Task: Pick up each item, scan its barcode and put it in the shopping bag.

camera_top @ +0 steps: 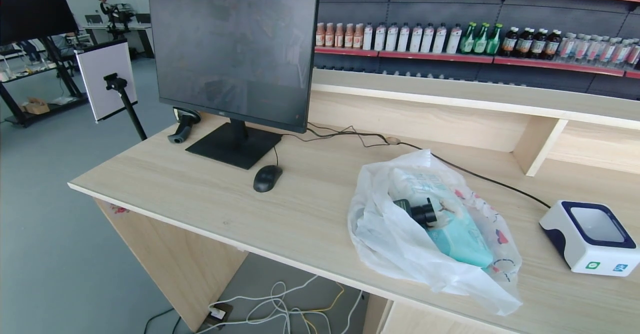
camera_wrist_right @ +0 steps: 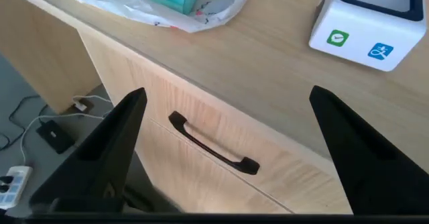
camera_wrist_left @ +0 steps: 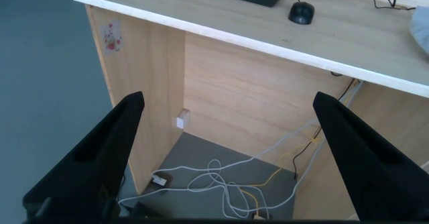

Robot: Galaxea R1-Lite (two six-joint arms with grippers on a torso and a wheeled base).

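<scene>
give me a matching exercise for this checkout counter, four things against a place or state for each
Things: 1 monitor; 2 mouse; 3 shopping bag; 4 barcode scanner
Descriptions: A white and navy box, far right; B screen dark; C slumped, teal pack inside; D black, in front of the monitor
Pairs: 1-B, 2-D, 3-C, 4-A

The left gripper and the right gripper both hang with dark fingers spread wide (tips well apart).
</scene>
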